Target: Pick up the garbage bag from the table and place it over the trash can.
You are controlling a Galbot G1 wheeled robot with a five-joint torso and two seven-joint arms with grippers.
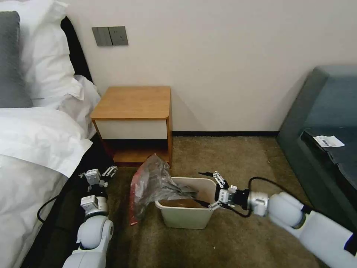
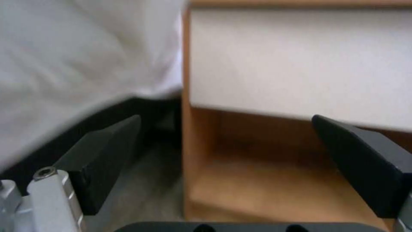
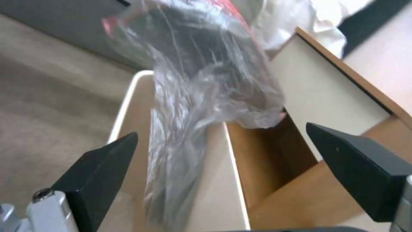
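The garbage bag [image 1: 156, 184] is draped half into the trash can [image 1: 186, 216]; it may slide off, since both the right gripper [image 1: 206, 189] and the left gripper [image 1: 97, 173] are spread wide, gripping nothing.

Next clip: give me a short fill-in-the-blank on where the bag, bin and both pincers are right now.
1. The bag hangs partly inside the ____, draped over its left rim.
2. The right pincer, at the bin's right rim, is ____ and holds nothing.
3. The left pincer is low beside the bed, facing the ____, open.
4. The table's top carries ____.

Missing words: bin; open; table; nothing
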